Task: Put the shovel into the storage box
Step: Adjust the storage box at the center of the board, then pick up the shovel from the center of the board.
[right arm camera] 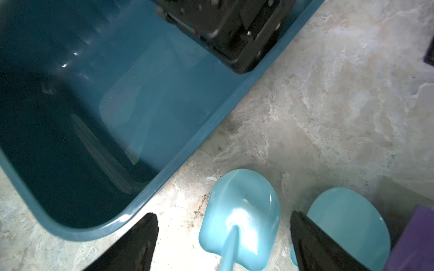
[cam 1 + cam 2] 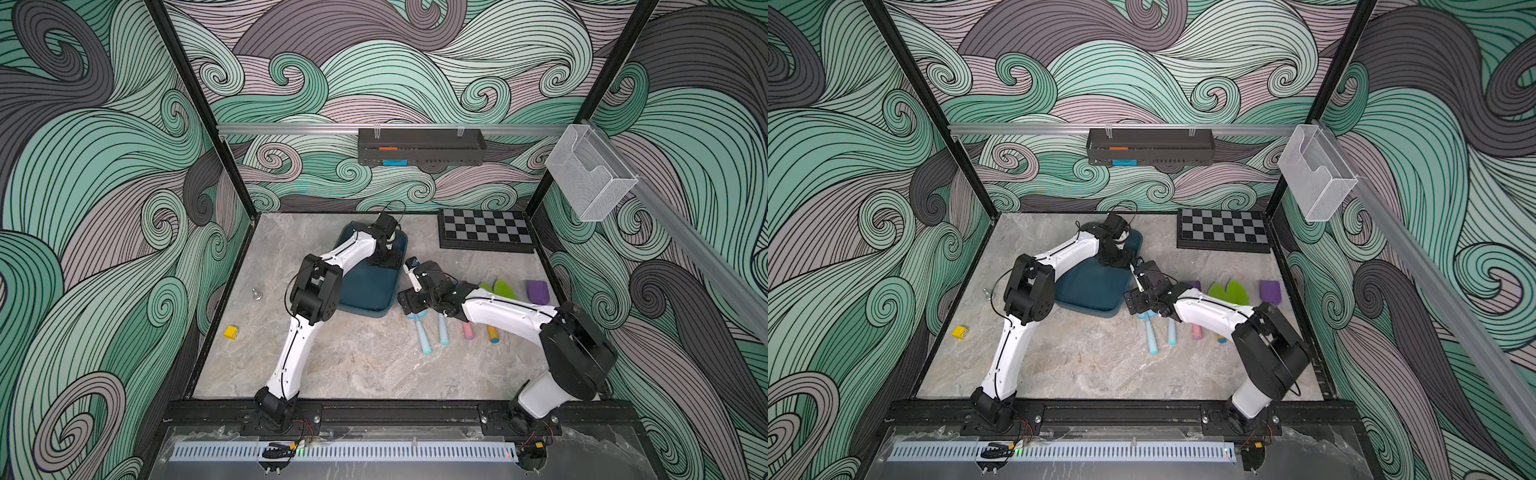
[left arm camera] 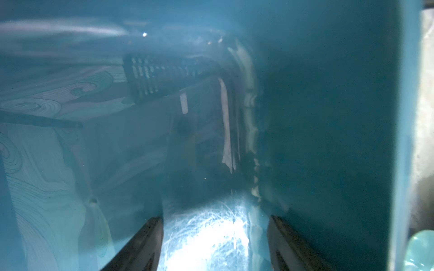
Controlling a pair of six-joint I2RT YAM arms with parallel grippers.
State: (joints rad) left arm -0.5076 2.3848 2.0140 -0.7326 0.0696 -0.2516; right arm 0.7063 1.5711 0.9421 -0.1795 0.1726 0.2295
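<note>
Marble-grey tabletop (image 2: 353, 365), veined and scuffed, with walls (image 2: 104, 187) all round in teal, mauve and charcoal swirls, black posts at the corners.

Far left on the slab: a yellow die (image 2: 231, 332), and behind it a small metal piece (image 2: 257, 294). What it is, I can't tell.

Moving in, the box (image 2: 365, 291) sits mid-table, set at an angle, its glossy floor bare in the right wrist view. The left gripper (image 3: 215, 219) is down inside it near the far end. Its fingers (image 3: 150, 239) are spread, with only the shiny box floor between them and nothing grasped.

Just right of the box, the right gripper (image 1: 224, 214) hangs low over the table, fingers (image 1: 141, 244) released and wide. The pale blue shovel (image 1: 242, 211) lies flat on the marble between them. Its blade is close beside the box rim but outside it, and neither finger touches it.

On we go: a second blue shovel (image 1: 347, 223) right next to it. Then come a pink handle (image 2: 468, 330) and an orange handle (image 2: 493, 333), partly hidden under the right arm. Green blades (image 2: 504, 289) and a purple blade (image 2: 537, 289) lie beyond.

Back right, a chessboard (image 2: 486, 230) lies against the wall. Above, a silver rail (image 2: 291, 128) carries a black tray (image 2: 422, 145). A white mesh basket (image 2: 586, 174) hangs on the right-hand rail.
</note>
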